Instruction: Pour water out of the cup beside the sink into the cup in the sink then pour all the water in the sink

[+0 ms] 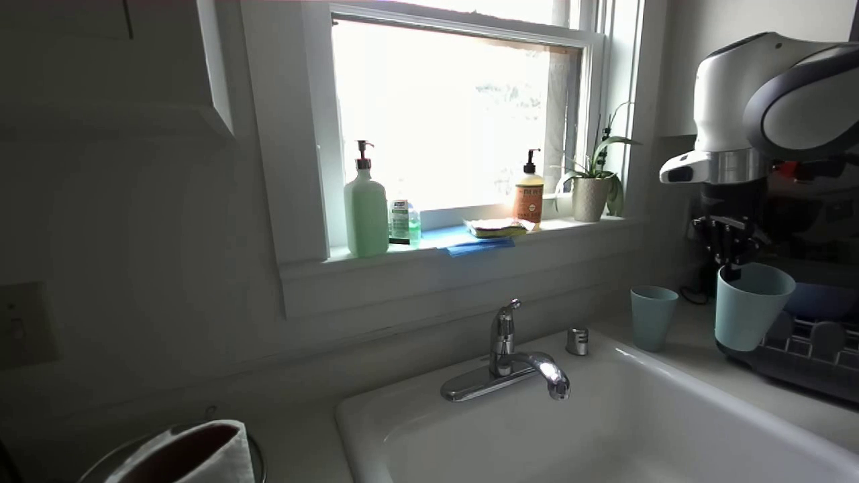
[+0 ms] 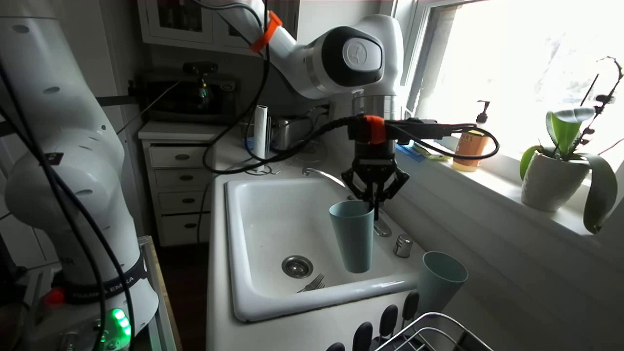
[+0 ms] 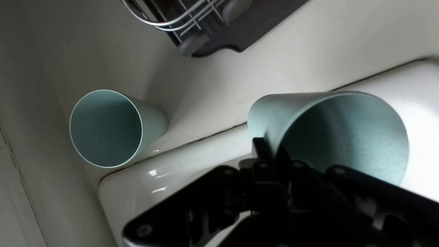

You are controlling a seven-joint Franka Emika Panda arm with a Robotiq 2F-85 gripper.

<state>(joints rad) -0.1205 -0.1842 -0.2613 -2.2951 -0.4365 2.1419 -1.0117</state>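
Note:
My gripper [image 1: 729, 270] is shut on the rim of a light blue cup [image 1: 750, 312]. In an exterior view the gripper [image 2: 374, 207] holds this cup [image 2: 352, 239] above the white sink [image 2: 238, 263], close to upright. In the wrist view the gripper's fingers [image 3: 271, 149] pinch the near wall of the held cup [image 3: 363, 137]. A matching cup [image 1: 652, 318] stands upright on the counter beside the sink's corner. It also shows in an exterior view [image 2: 441, 280] and in the wrist view [image 3: 106, 128]. I cannot tell whether either cup holds water.
A chrome faucet [image 1: 503, 352] stands at the sink's back rim. A fork [image 2: 314, 283] lies in the sink near the drain [image 2: 297, 266]. A dish rack [image 3: 205, 32] is on the counter. Soap bottles [image 1: 366, 215] and a potted plant [image 1: 589, 198] line the sill.

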